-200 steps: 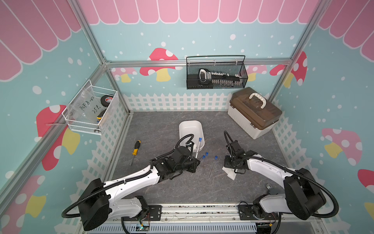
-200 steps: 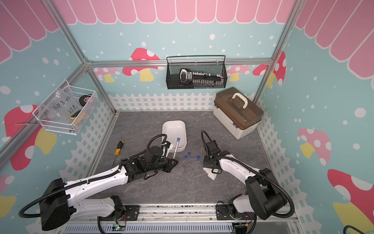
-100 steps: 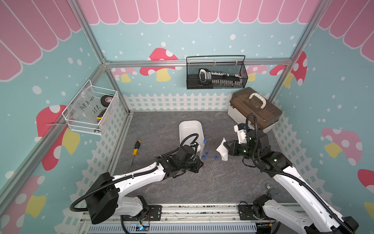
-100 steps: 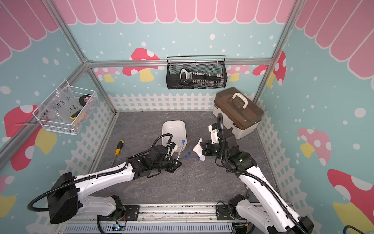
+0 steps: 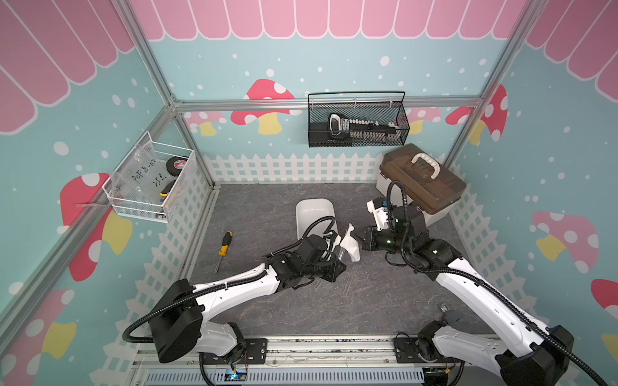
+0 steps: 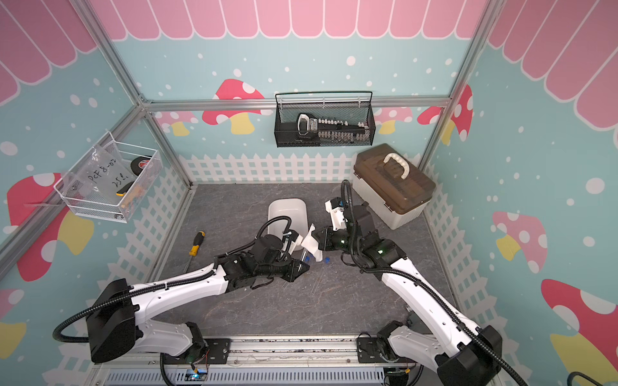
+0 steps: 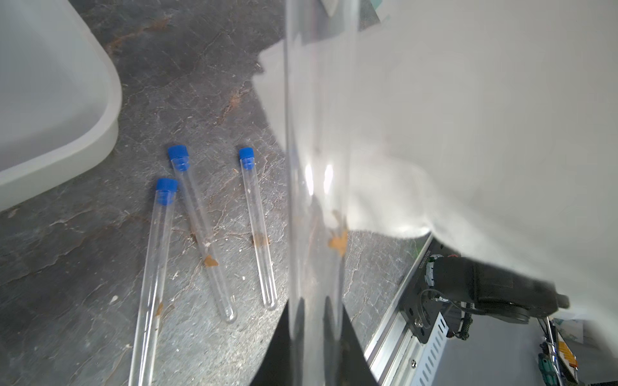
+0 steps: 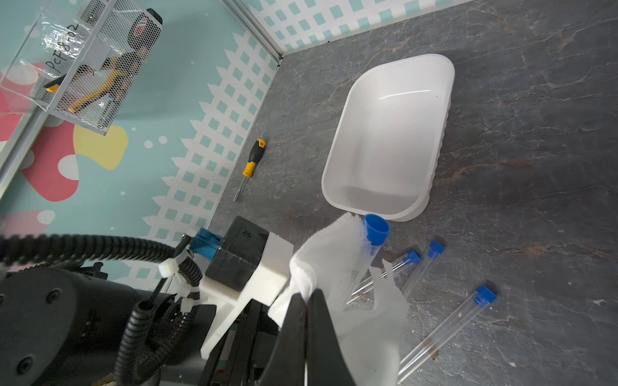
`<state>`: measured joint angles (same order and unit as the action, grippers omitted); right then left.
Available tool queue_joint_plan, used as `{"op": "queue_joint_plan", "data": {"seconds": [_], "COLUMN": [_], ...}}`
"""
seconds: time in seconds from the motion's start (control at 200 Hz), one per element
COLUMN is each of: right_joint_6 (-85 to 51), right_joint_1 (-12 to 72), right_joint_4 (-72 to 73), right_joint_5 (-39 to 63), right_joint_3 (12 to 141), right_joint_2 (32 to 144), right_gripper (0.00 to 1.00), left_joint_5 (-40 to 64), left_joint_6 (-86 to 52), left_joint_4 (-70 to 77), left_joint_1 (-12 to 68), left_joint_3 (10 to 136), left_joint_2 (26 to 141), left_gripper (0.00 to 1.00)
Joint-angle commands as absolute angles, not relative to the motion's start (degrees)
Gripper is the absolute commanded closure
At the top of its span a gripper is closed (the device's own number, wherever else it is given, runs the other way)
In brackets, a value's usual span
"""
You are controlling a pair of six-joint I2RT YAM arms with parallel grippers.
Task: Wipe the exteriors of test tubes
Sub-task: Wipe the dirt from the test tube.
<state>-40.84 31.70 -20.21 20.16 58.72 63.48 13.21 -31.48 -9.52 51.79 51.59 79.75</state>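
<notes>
Dark grey stone-look tabletop (image 5: 267, 207), matte, with pale veins and a few rusty streaks running through it. Sitting on it, just far of the grippers, is a smooth white rounded-rectangle plastic tub (image 8: 384, 140).

So the left gripper (image 7: 317, 337) is clamped tight on the round bottom end of a thin clear blue-capped test tube (image 8: 376, 230), which sticks up at a tilt with the cap on top. Coming in from the right, the right gripper (image 8: 307, 297) has its jaws pinched together on a floppy white gauze cloth (image 8: 327, 254) with a woven, frayed-looking edge. That cloth is pressed against the held tube just under the cap.

Down on the tabletop, near of the tub and close to the left gripper, three more clear blue-capped tubes (image 7: 202, 234) lie roughly side by side. Their caps point far, and each has little brownish smudges on the glass.
</notes>
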Motion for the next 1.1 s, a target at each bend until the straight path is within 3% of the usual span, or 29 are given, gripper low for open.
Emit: {"op": "queue_joint_plan", "data": {"seconds": [0.0,0.375,0.695,0.941,1.096], "right_joint_6": [-42.03,-40.79,-39.90,-39.90,-40.34], "right_joint_1": [32.20,34.70,36.73,37.36,37.38], "right_joint_4": [-16.96,-19.66,-19.08,-19.56,-21.31], "right_joint_5": [18.81,10.97,10.03,8.74,6.88], "right_joint_3": [57.41,57.57,58.22,59.15,59.51], "right_joint_2": [64.00,66.95,68.45,67.58,64.48], "right_gripper": [1.00,1.00,0.97,0.69,0.60], "left_joint_5": [14.54,15.03,16.29,15.92,15.82], "left_joint_6": [-31.38,-31.62,-32.66,-35.34,-36.20], "left_joint_4": [-7.67,-7.06,-5.32,-2.68,-1.80], "left_joint_1": [52.28,52.67,52.69,52.65,52.65], "left_joint_3": [53.20,53.10,52.69,50.68,49.84], "left_joint_2": [80.78,80.52,80.79,80.16,80.26], "left_gripper": [0.91,0.92,0.91,0.92,0.92]}}
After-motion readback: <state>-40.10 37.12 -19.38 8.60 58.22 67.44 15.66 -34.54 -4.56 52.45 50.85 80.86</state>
